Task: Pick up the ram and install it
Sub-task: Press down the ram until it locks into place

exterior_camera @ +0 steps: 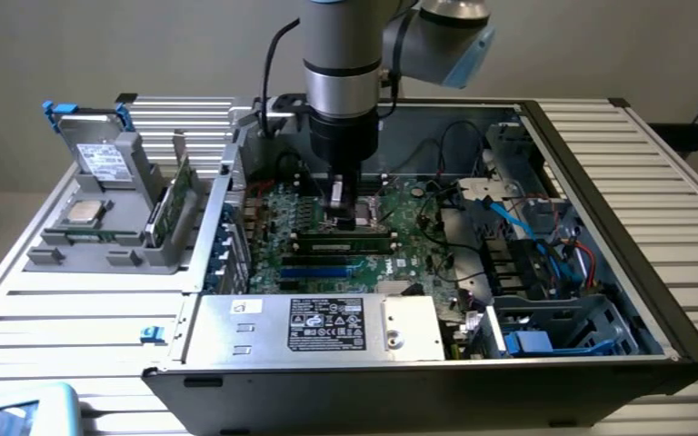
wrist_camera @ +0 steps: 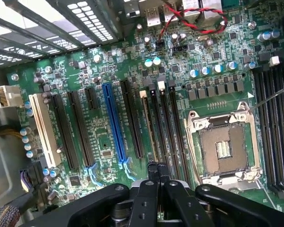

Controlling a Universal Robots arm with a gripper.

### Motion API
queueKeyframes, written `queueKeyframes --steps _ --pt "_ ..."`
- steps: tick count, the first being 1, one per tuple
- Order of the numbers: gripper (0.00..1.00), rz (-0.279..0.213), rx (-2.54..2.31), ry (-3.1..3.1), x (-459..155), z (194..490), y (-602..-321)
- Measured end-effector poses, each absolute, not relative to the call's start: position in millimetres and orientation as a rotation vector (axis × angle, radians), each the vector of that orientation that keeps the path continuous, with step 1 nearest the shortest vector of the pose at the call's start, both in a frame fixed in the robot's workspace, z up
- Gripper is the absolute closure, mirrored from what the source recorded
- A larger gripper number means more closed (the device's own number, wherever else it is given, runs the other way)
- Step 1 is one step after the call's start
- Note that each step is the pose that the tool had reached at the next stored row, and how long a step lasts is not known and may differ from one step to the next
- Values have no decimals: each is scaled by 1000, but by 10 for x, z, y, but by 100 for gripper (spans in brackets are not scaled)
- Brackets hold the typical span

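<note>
My gripper [exterior_camera: 343, 209] hangs inside the open computer case over the green motherboard [exterior_camera: 422, 238], its fingers shut with nothing between them. In the wrist view the gripper [wrist_camera: 156, 166] sits right over the near end of the black memory slots beside the empty processor socket [wrist_camera: 223, 147]. The ram [exterior_camera: 346, 240] looks like a long green stick standing on edge in one of those slots, just below my fingertips. From above it shows as a thin tan strip [wrist_camera: 146, 124]. Whether the fingertips touch it I cannot tell.
A grey rack [exterior_camera: 106, 247] at the exterior view's left holds a drive [exterior_camera: 104, 162], a silver chip [exterior_camera: 83, 213] and an upright green board [exterior_camera: 170, 204]. A labelled metal box [exterior_camera: 313, 327] borders the motherboard in front. Cables and a drive cage [exterior_camera: 531, 250] crowd the right.
</note>
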State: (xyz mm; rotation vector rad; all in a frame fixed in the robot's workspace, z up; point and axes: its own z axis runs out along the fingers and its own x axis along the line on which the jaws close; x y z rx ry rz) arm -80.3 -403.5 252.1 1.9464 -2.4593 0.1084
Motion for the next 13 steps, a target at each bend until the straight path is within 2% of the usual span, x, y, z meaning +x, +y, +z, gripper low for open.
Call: queueKeyframes --steps 13 --pt "89 106 1683 -2639 -803 2519 -4035"
